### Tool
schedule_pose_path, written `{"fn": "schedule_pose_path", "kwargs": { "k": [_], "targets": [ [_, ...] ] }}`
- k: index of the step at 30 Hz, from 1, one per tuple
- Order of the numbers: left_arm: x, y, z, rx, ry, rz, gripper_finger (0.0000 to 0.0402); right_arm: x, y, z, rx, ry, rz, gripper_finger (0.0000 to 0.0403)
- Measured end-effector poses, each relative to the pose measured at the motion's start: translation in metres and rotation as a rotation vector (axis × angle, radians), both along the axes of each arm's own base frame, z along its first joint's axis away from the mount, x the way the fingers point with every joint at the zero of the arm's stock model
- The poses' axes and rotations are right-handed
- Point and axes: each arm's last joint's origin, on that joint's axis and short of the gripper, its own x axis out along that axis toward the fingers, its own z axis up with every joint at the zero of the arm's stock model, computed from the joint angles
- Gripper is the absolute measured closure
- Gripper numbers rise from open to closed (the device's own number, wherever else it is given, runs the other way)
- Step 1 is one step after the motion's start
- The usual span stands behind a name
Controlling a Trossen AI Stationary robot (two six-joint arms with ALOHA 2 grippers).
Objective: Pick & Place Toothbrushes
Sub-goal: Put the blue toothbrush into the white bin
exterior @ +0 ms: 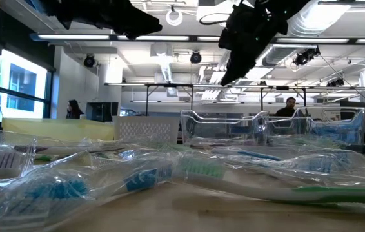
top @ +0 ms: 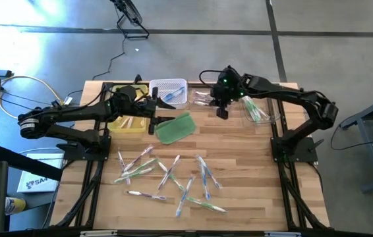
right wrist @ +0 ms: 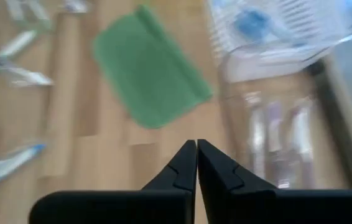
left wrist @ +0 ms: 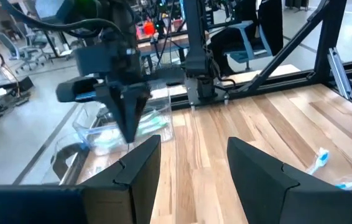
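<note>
Shiny-wrapped slim toothbrushes (exterior: 189,171), butcher-block table (top: 239,158)

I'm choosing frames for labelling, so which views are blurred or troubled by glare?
Right wrist view: motion-smeared throughout, the green pad and clear bins soft, only the shut right gripper crisp. Low view: nearest wrapped toothbrushes out of focus, wrappers glinting. Left wrist view: the right arm blurred. High view: evenly lit, sharp.

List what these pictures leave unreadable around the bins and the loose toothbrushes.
- Clear bin, right wrist view: motion blur smears its contents; count unreadable.
- White basket, high view: too small to count what lies inside.
- Toothbrushes, low view: crinkled wrappers overlap, hiding handles.
- Left pincer, high view: partly hides the yellow tray.
</note>
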Motion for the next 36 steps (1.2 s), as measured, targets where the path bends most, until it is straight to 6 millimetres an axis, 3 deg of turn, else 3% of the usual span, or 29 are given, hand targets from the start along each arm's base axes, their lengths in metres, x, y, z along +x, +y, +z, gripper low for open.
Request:
{"fn": "schedule_pose_path", "kwargs": {
  "k": [10, 19, 27, 36],
  "targets": [
    [0.0, 0.002, -0.001, 0.066, 0.015, 0.077, 0.022, 0.004, 0.025, -0.026, 0.137, -0.022, 0.073, 0.04],
    [0.003, -0.01, -0.013, 0.071, 0.139, 0.154, 0.0225, 0.004, 0.073, -0.044, 0.111, -0.108, 0.068, 0.04],
    [0.009, -0.034, -0.007, 0.144, 0.074, 0.047, 0.0309, 0.005, 0.105, -0.037, 0.042, -0.159, -0.08, 0.0399],
    [0.007, -0.03, -0.007, 0.213, 0.081, 0.007, 0.0397, 0.008, 0.138, -0.036, -0.017, -0.159, -0.178, 0.0399]
  ]
}}
